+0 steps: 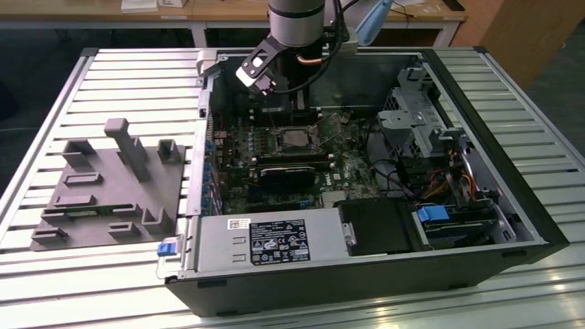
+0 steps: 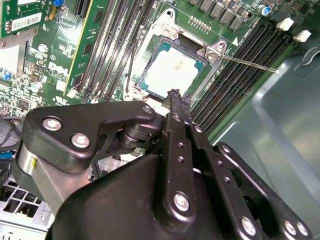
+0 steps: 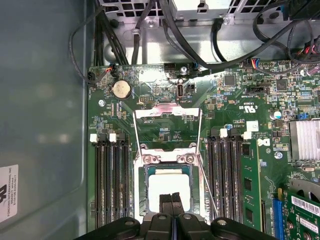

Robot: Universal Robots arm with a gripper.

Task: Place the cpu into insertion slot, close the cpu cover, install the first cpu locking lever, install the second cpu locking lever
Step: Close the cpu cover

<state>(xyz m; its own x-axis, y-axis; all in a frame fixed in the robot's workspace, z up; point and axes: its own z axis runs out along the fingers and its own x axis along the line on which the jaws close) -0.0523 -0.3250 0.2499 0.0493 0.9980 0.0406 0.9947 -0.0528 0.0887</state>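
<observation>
At twelve o'clock of the chip (image 1: 294,139) in the exterior view, the clenched, empty gripper (image 3: 171,197) may scrape it if pressed down off-centre.

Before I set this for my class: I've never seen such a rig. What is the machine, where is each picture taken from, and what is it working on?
The machine is one robot arm reaching down into an open computer case that lies on a slatted table. The exterior view looks on from off the arm. Both wrist views come from cameras riding on the arm, looking at the green motherboard. The end effector is shut with nothing in it, its tip at the edge of the cpu, the pale square sitting in the insertion slot. The cpu cover appears swung open, and a thin locking lever sticks out unlatched. A grey fixture tray lies beside the case.
</observation>
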